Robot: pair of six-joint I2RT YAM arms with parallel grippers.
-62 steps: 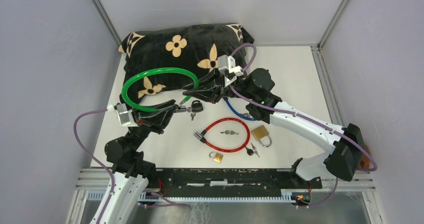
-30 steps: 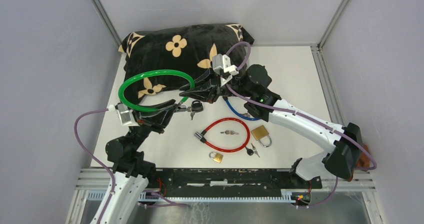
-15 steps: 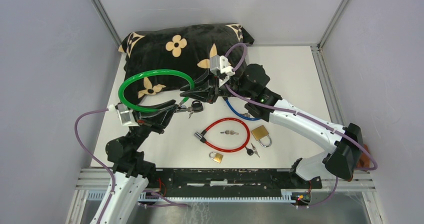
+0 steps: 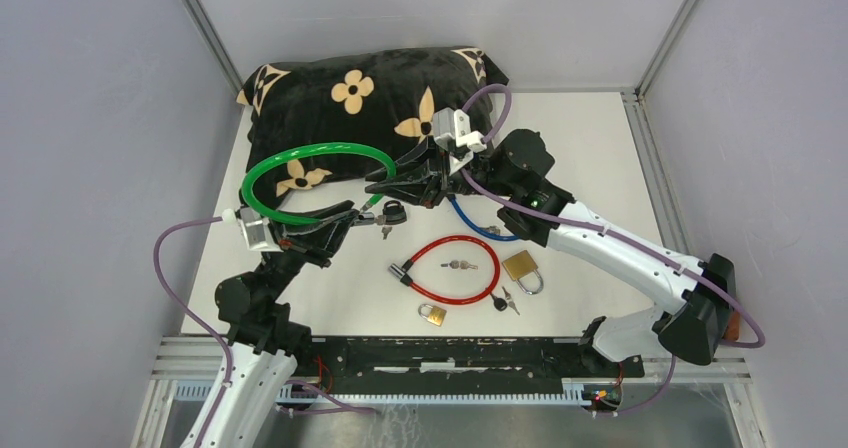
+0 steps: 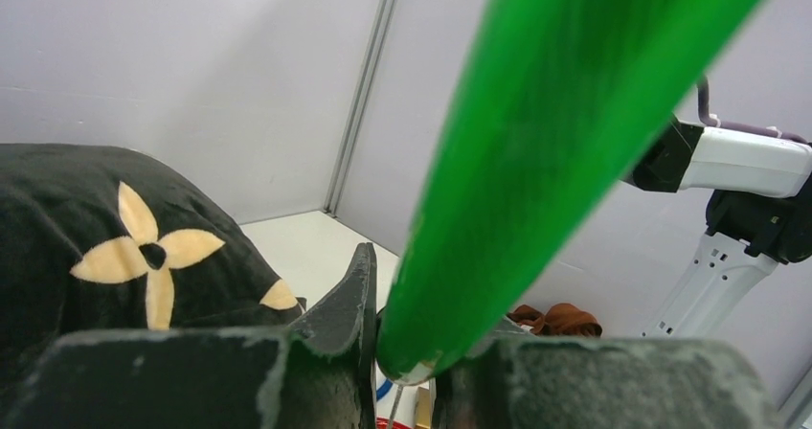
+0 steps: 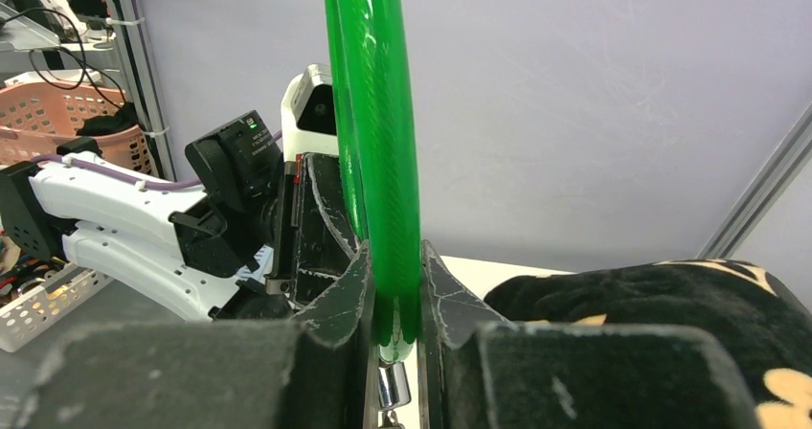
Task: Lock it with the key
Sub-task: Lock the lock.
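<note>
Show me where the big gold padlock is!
In the top view, the big gold padlock lies on the table, right of centre, just beside the red cable lock.

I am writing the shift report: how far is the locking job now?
Done: the green cable is picked up, its loop above the pillow. In hand: left gripper and right gripper each clamp it near its ends. Left: the key hangs ungripped by the lock head; turning it is not yet done. Whether the ends are joined, I cannot tell.
</note>
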